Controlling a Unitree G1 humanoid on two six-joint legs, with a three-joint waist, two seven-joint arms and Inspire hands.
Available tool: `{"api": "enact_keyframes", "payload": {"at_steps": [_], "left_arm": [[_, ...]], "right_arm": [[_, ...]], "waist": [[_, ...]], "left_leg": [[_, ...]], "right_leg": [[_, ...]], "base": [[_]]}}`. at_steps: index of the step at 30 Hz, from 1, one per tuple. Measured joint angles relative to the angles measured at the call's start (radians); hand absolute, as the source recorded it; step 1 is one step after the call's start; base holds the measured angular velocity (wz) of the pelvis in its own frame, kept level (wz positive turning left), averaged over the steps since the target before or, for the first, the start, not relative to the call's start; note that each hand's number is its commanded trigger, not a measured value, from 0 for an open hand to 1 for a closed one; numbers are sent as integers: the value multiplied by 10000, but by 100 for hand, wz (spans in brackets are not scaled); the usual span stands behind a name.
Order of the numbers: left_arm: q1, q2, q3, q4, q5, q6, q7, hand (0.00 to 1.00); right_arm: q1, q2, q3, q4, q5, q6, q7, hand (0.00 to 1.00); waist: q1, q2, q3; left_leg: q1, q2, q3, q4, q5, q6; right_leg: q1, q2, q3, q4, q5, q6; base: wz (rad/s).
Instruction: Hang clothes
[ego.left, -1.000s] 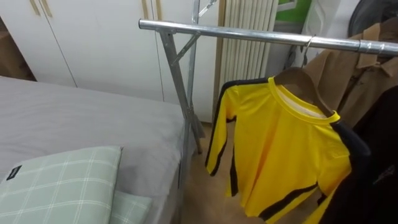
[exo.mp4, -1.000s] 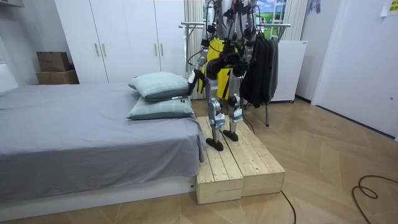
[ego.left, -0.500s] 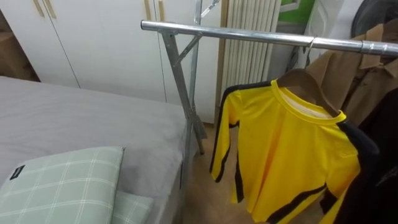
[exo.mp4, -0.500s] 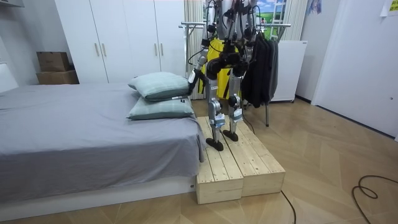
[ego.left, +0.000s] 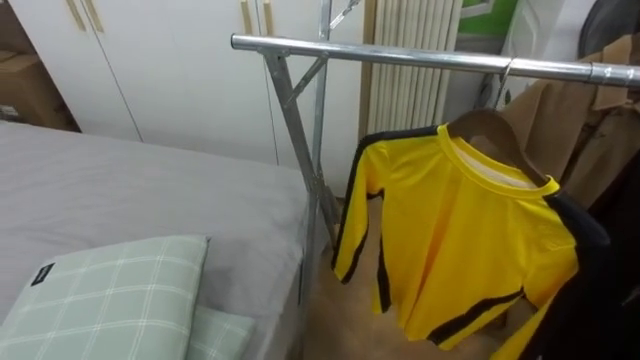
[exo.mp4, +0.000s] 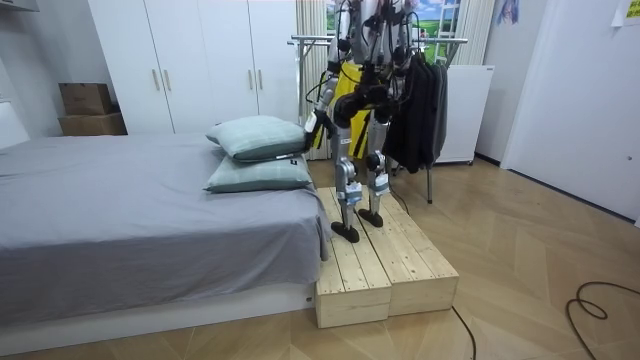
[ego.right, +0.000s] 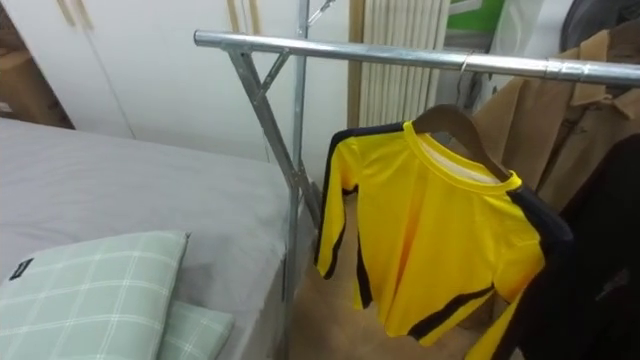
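The rail (ego.left: 400, 58) lay bare from its left end to the hanger (ego.left: 490, 128), leaving an open stretch above the slanting post (ego.left: 293, 125). Right of the hanger it was crowded: a brown coat (ego.left: 585, 115) hung just beside the shirt (ego.left: 465, 240), and a dark garment (ego.left: 612, 290) hung close at the shirt's right. Below the bare stretch, the gap between bed (ego.left: 150, 190) and shirt was narrow and crossed by the post. A pillow (ego.left: 110, 295) took the bed's near corner, and the sheet beyond it lay open. Wardrobe doors (ego.left: 170, 60) and a radiator (ego.left: 410, 30) closed off the space behind the rail.
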Motion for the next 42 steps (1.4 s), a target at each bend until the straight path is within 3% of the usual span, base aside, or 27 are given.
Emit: {"api": "enact_keyframes", "payload": {"at_steps": [1, 2, 3, 4, 8, 9, 11, 14, 17, 18, 20, 22, 24, 25, 27, 29, 30, 31, 32, 33, 34, 36, 42], "left_arm": [[-51, -14, -16, -18, 29, -19, -97, 0], [-126, -14, -64, -30, 73, -20, -165, 0], [-131, -6, -105, -62, 73, -20, -187, 0], [-135, 39, -171, -123, 75, -20, -208, 0], [-62, 144, -162, -171, 73, -17, -244, 0], [-54, 178, -148, -171, 75, -17, -284, 0], [-47, 272, -79, -210, 132, -27, -328, 0], [50, 289, 237, -213, 125, -200, -296, 0], [188, 288, 618, -211, 125, -398, -282, 0], [219, 283, 667, -211, 117, -449, -291, 0], [289, 265, 904, -174, 98, -509, -315, 0], [299, 245, 935, -156, 79, -509, -321, 0], [269, 226, 947, -94, 55, -497, -355, 0], [276, 206, 960, -72, 49, -476, -369, 0], [265, 207, 972, 25, 51, -412, -368, 0], [297, 206, 963, 89, 73, -341, -362, 0], [302, 216, 971, 96, 67, -327, -349, 0], [361, 274, 983, 110, -30, -241, -316, 0], [330, 336, 1070, 146, -41, -91, -328, 0], [317, 376, 1159, 165, -36, -52, -335, 0], [321, 440, 1251, 190, -35, 22, -339, 0], [437, 396, 1294, 342, -16, 139, -341, 0], [806, 276, 1356, 547, -3, 766, -514, 0]], "right_arm": [[-54, -13, 14, 42, -71, -13, -11, 0], [-110, -37, 14, 104, -79, -17, -24, 0], [-156, -41, 14, 168, -80, -16, -29, 0], [-185, -55, -12, 228, -77, -11, -44, 0], [-176, -150, -105, 274, -44, 25, -269, 0], [-186, -167, -107, 271, -32, 26, -282, 0], [-225, -216, -128, 307, -23, 101, -351, 0], [-258, -208, -343, 412, -9, 106, -408, 0], [-47, -197, -811, 581, 62, 194, -594, 0], [-9, -198, -925, 589, 110, 251, -615, 0], [194, -219, -1304, 610, 327, 350, -691, 0], [286, -245, -1416, 626, 468, 454, -729, 0], [255, -222, -1644, 834, 530, 574, -771, 0], [281, -204, -1807, 962, 667, 709, -842, 0], [376, -153, -2192, 957, 839, 918, -922, 0], [536, -143, -2508, 958, 959, 995, -929, 0], [593, -127, -2555, 955, 1025, 998, -927, 0], [633, -84, -2566, 960, 1282, 1012, -900, 0], [632, -19, -2568, 966, 1551, 1047, -882, 0], [633, 39, -2594, 972, 1697, 1071, -883, 0], [602, 161, -2648, 1007, 1897, 1097, -884, 0], [622, 248, -2716, 1063, 2007, 1166, -890, 0], [281, 232, -2534, 1228, 2044, 1547, -669, 0]], "waist": [[-35, 66, 2], [-107, 113, 35], [-160, 134, 55], [-314, 76, 83], [-500, 13, 73], [-496, -24, 76], [-467, -167, 64], [-369, -335, 65], [-258, -455, -33], [-241, -473, -29], [-243, -574, -87], [-239, -612, -90], [-286, -620, -88], [-306, -604, -89], [-514, -618, -78], [-538, -598, -72], [-551, -544, -64], [-512, -531, -59], [-528, -523, -59], [-536, -575, -38], [-517, -782, 39], [-414, -899, -70], [-337, -827, -57]], "left_leg": [[-211, -1, -57, 226, 3, -3], [-364, 23, 176, 376, 12, -15], [-451, 41, 313, 462, 30, -40], [-610, 87, 791, 635, 100, -28], [-630, 490, 2625, 1050, 221, -27], [-630, 498, 2738, 1058, 226, -18], [-655, 466, 2775, 967, 249, 18], [-628, 398, 2780, 906, 277, 58], [-639, 298, 2711, 928, 255, 94], [-632, 286, 2724, 951, 227, 137], [-591, 78, 2595, 900, 178, 279], [-614, -56, 2469, 911, 137, 420], [-676, -218, 1925, 919, 69, 585], [-664, -364, 1534, 894, 45, 712], [-686, -600, 857, 888, 22, 944], [-555, -921, -85, 841, 81, 1182], [-522, -939, -303, 826, 75, 1226], [-513, -939, -675, 776, 73, 1258], [-583, -945, -1024, 773, 106, 1290], [-589, -965, -1120, 780, 156, 1291], [-608, -1097, -1323, 801, 156, 1296], [-622, -1200, -1578, 898, 37, 1279], [-814, -1239, -1930, 1253, -170, 1269]], "right_leg": [[39, -106, -451, 17, -56, -37], [114, -256, -1098, 9, -139, -69], [157, -326, -1365, -39, -194, -70], [205, -505, -1851, 13, -354, -71], [570, -967, -3310, 249, -844, -15], [580, -1032, -3477, 321, -895, -1], [692, -1148, -4024, 375, -1015, 52], [894, -1279, -4494, 362, -1117, 105], [1167, -1461, -5120, 332, -1208, 246], [1253, -1494, -5257, 322, -1228, 281], [1544, -1762, -5878, 407, -1350, 501], [1805, -1961, -6346, 522, -1403, 705], [2175, -2095, -6764, 588, -1407, 940], [2313, -2187, -6759, 767, -1347, 1051], [2366, -2282, -5892, 1199, -1256, 1181], [2138, -2185, -4235, 1776, -1097, 1292], [2083, -2083, -3794, 1766, -1180, 1304], [1920, -1779, -2922, 1288, -1295, 1251], [1605, -1540, -2365, 677, -1250, 1259], [1453, -1495, -2166, 307, -1067, 1267], [1179, -1471, -1851, -229, -119, 1319], [1490, -1493, -1983, -550, -182, 1349], [2008, -1404, -2446, -896, -198, 1452]], "base": [[84], [96], [113], [125], [116], [100], [85], [45], [55], [70], [80], [84], [95], [112], [123], [107], [86], [89], [90], [87], [71], [58], [30]]}}
